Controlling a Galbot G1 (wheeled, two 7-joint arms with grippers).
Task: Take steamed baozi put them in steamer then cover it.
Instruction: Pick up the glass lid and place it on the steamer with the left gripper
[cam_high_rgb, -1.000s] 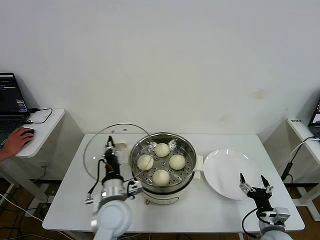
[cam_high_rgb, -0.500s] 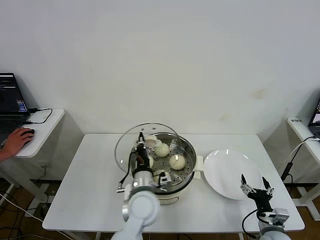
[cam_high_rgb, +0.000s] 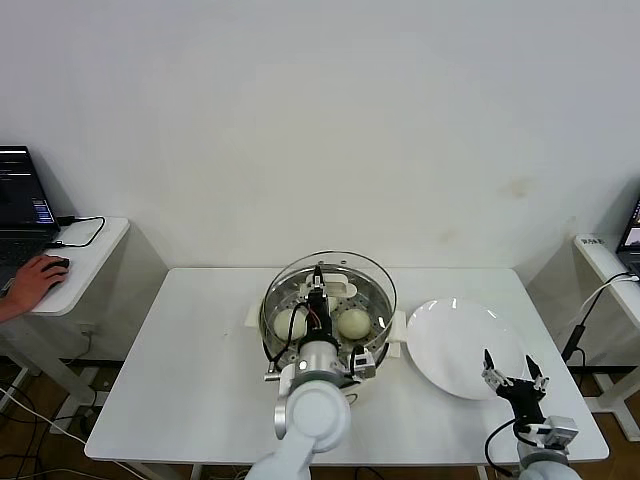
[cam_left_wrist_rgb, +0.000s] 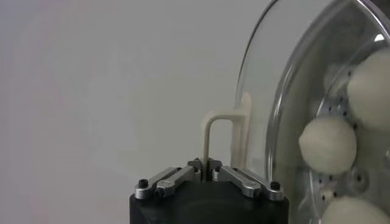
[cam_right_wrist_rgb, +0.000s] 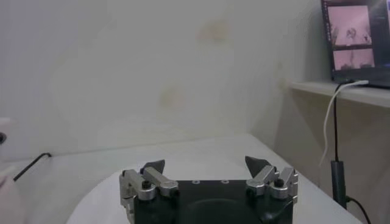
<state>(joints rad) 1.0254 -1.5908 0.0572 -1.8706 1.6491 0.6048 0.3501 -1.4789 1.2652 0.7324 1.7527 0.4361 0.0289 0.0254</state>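
The head view looks forward and down over the whole counter (cam_high_rgb: 190, 330). The left wrist view sits close against the cover (cam_left_wrist_rgb: 268, 97), which the head view shares; the right wrist view looks low across the plate (cam_right_wrist_rgb: 183, 159).

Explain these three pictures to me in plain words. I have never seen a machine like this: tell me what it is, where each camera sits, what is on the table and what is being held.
This is a two-armed robot with pinching jaws on each arm. The wide picture looks down from a camera on its head; the other two come from cameras on its wrists.

On the white table stands the steamer, a shiny steel pot holding steamed baozi, pale round buns. Beside it, on the robot's right, lies an empty white plate.

The left gripper is shut on the handle of the cover, a clear glass lid, and holds it over the pot. Its wrist picture shows the lid edge-on with the buns behind the glass.

The right gripper waits near the table's front edge by the plate, jaws open and empty.
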